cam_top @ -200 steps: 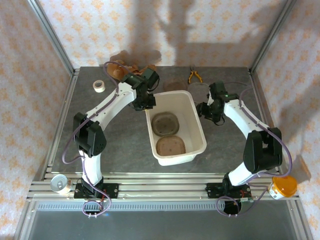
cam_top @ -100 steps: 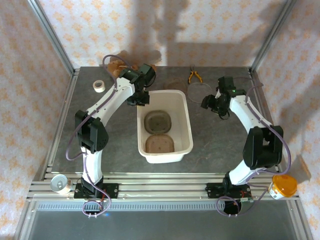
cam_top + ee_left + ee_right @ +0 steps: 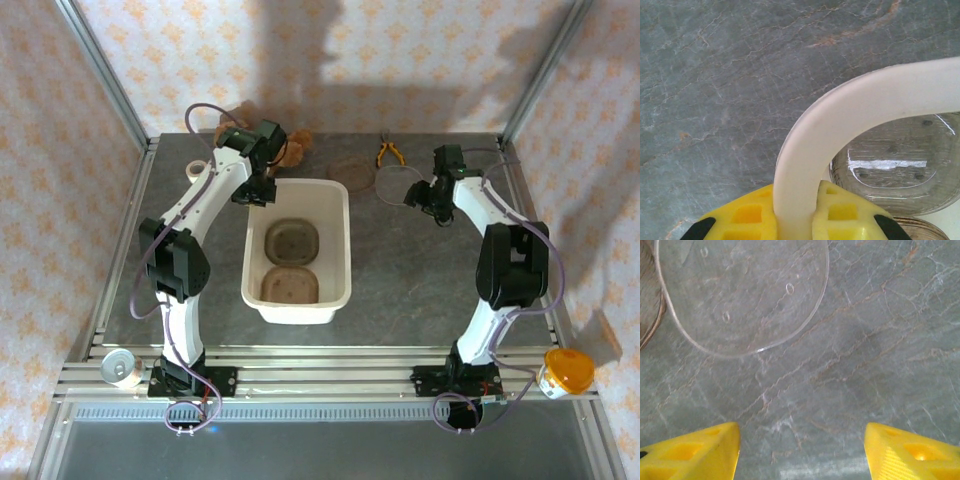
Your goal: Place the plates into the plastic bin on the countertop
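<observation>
The white plastic bin (image 3: 340,245) stands mid-countertop (image 3: 430,270) with two plates (image 3: 292,240) (image 3: 290,286) lying inside. My left gripper (image 3: 256,192) is shut on the bin's far-left corner; in the left wrist view its yellow fingers (image 3: 850,220) pinch the rolled rim (image 3: 840,115), with a plate (image 3: 890,165) beyond it. My right gripper (image 3: 422,195) hangs open over bare stone, just short of a clear plate (image 3: 740,290) (image 3: 396,185). The open gripper (image 3: 800,452) holds nothing. Another brownish plate (image 3: 350,166) lies left of that one, its edge (image 3: 647,305) showing in the right wrist view.
Orange-handled pliers (image 3: 390,152) lie at the back. A white tape roll (image 3: 197,171) and brown objects (image 3: 240,130) sit at the back left. A tin can (image 3: 122,368) and an orange-lidded jar (image 3: 568,372) rest on the front rails.
The left gripper has dragged the bin leftward by its corner. The right gripper has swung back toward the clear plate at the rear.
</observation>
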Available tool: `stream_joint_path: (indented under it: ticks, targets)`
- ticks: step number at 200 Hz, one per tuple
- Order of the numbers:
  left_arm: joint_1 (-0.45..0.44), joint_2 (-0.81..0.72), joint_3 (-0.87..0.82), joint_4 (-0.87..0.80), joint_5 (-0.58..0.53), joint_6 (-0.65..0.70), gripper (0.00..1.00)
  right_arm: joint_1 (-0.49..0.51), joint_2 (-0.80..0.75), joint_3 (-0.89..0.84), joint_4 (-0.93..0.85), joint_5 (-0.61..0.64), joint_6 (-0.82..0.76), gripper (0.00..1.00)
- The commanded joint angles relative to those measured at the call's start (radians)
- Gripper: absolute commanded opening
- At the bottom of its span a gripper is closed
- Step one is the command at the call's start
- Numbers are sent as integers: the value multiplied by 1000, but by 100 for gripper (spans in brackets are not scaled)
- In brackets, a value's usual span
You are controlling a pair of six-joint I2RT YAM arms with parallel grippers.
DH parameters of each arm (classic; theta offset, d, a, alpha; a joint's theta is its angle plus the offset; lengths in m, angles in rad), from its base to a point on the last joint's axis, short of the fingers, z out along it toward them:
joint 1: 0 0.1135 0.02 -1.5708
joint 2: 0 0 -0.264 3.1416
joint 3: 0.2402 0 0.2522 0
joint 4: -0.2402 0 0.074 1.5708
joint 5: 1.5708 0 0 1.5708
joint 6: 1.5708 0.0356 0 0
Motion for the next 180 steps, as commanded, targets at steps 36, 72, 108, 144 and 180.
stream_joint_path:
  ticks: [36,72,108,144,180]
  targets:
    - [19,-26,-42,-25,-90,-6,20,-28,126,102,49,33,49,63]
    - [19,-71,-81,15,-115,-13,33,-33,202,163,56,37,57,59]
    - [19,-157,-97,85,-106,-9,44,-34,267,221,53,50,61,52]
    - [17,-161,-72,79,-71,-10,46,-37,331,285,37,61,59,45]
    - [17,-182,-67,98,-51,-8,47,-39,367,334,23,59,51,36]
